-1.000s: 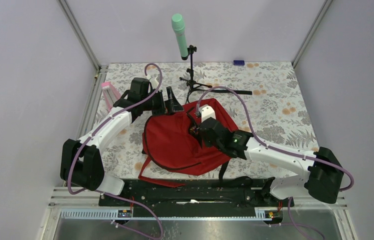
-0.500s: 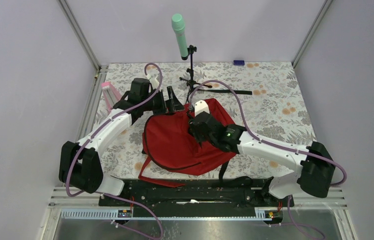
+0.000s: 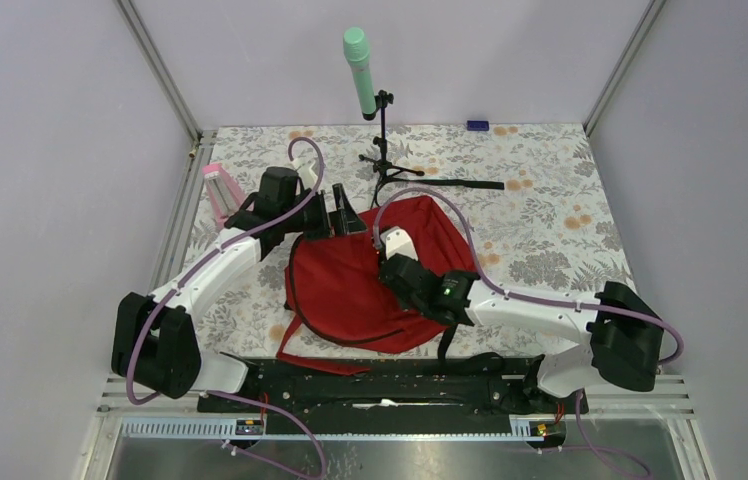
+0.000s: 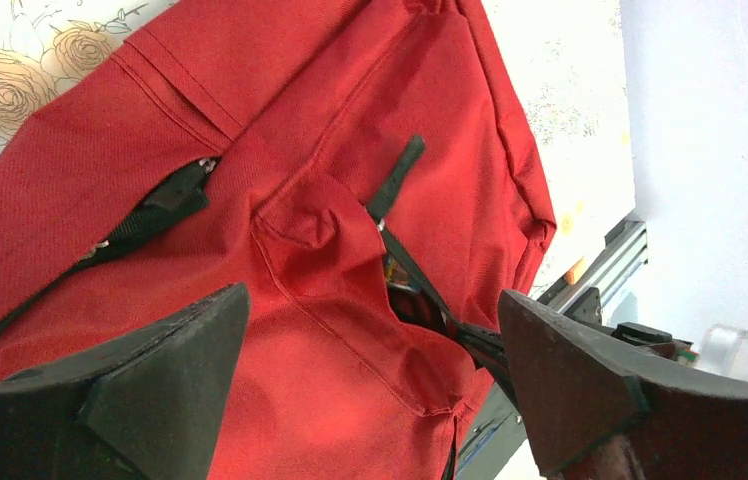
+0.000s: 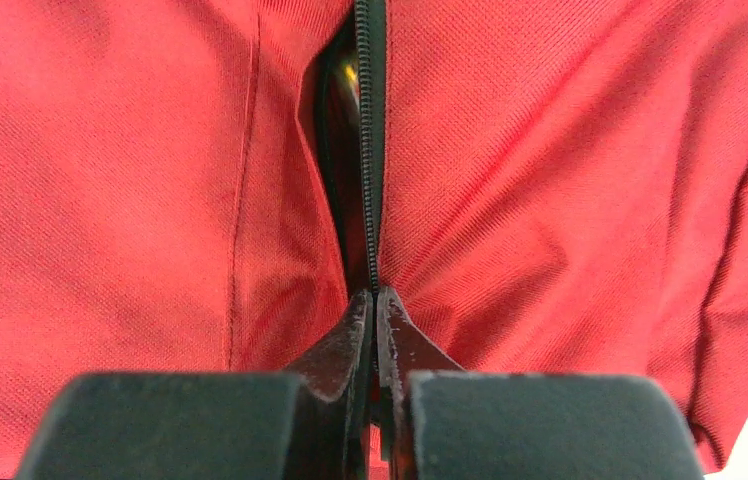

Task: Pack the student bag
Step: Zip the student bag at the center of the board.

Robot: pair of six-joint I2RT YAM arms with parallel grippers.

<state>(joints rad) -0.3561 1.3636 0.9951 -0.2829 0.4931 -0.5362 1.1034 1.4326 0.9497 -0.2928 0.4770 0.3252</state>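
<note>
The student bag (image 3: 350, 290), dark red with black zippers, lies flat in the middle of the floral table. My right gripper (image 3: 390, 263) rests on top of it. In the right wrist view the right gripper (image 5: 375, 296) is shut, its tips pinched on the black zipper (image 5: 371, 150), and the seam gapes open just beyond them. My left gripper (image 3: 338, 212) hovers at the bag's far left corner. Seen from the left wrist, the left gripper (image 4: 372, 295) is open wide over the student bag (image 4: 350, 120), holding nothing. A partly open zipper slit (image 4: 420, 295) shows there.
A green-capped stick on a black tripod (image 3: 385, 160) stands just behind the bag. A pink bottle (image 3: 218, 190) leans at the left edge beside my left arm. A small blue item (image 3: 477, 125) lies at the far wall. The black base rail (image 3: 380, 375) runs along the near edge.
My right gripper has moved down and slightly nearer on the bag, opening briefly and shutting again on the zipper. The left arm has drawn slightly nearer.
</note>
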